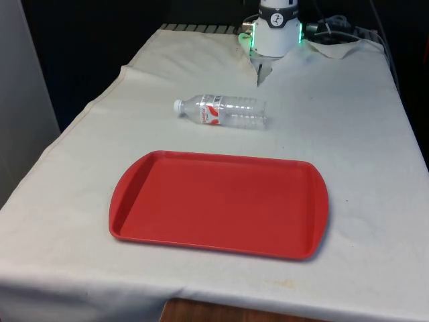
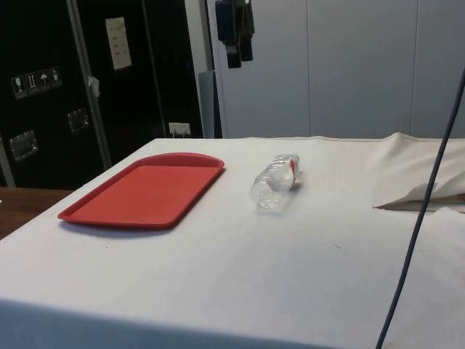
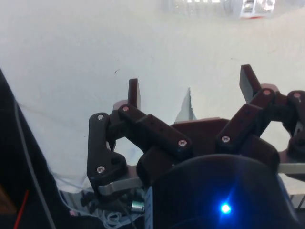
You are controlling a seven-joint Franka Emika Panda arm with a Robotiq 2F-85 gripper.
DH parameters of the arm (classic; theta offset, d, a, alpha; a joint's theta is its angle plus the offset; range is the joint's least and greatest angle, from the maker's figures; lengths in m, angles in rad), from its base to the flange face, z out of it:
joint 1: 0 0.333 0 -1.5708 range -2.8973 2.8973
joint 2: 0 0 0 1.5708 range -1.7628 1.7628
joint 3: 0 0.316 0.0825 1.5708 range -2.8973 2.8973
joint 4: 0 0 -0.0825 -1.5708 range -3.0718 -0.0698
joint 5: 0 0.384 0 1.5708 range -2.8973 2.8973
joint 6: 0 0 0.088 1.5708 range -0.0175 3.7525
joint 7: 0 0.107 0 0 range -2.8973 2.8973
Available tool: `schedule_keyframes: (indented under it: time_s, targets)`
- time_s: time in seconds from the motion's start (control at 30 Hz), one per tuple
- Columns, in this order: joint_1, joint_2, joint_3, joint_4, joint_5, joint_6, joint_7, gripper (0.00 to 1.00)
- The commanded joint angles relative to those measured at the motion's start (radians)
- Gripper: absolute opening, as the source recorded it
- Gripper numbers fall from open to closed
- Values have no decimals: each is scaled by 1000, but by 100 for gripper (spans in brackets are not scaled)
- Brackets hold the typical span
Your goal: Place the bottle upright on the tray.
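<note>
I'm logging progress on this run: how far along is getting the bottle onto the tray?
Nothing is done yet. The bottle lies on its side on the white cloth, apart from the bare red tray. The gripper hangs open above the cloth, holding nothing. Left to do: reach, grasp, carry, and stand the bottle on the tray.

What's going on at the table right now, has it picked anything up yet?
Nothing is held yet. The clear bottle lies on its side on the white cloth, apart from the red tray, which has nothing on it. The hand hangs open well above the cloth, short of the bottle, its fingers spread wide. In the side view the hand is high over the table's far side.
</note>
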Motion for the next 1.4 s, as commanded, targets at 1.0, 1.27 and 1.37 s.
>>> schedule_keyframes:
  time_s: [1.0, 1.27, 1.37]
  targets:
    - [-11, -8, -21, -171, -44, 212, 41, 100]
    - [-10, 2, -29, -192, -42, 240, 49, 100]
    - [-8, 7, -30, -187, -38, 239, 45, 100]
